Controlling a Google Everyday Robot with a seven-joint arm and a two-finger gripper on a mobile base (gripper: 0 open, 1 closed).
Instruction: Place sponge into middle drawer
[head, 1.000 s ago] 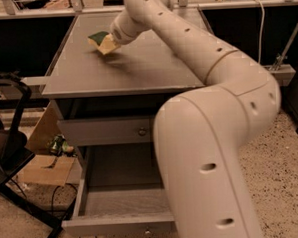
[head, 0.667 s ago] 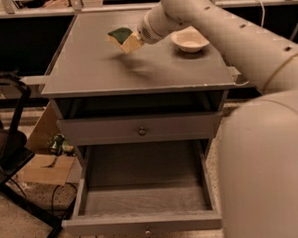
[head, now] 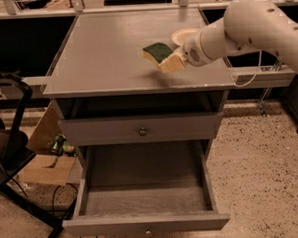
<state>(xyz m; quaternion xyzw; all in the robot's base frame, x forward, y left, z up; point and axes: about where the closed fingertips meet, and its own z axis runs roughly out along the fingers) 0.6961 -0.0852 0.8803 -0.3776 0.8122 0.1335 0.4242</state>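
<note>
The sponge (head: 157,52), yellow with a dark green top, is held above the right part of the grey cabinet top (head: 106,58). My gripper (head: 172,62) comes in from the right on a white arm and is shut on the sponge's right end. The middle drawer (head: 145,191) is pulled out wide open below, its grained grey floor bare, with a small knob on its front. The upper drawer front (head: 142,129) with a round metal knob is closed above it.
A round cream bowl (head: 183,36) sits on the cabinet top just behind the gripper. A black chair frame (head: 8,148) and a cardboard box (head: 46,164) stand at the left on the speckled floor. A rail runs behind the cabinet.
The arm has swung to the right and drawn back, carrying the sponge from the left rear of the cabinet top to its right side, nearer the front edge. The bowl has come into view.
</note>
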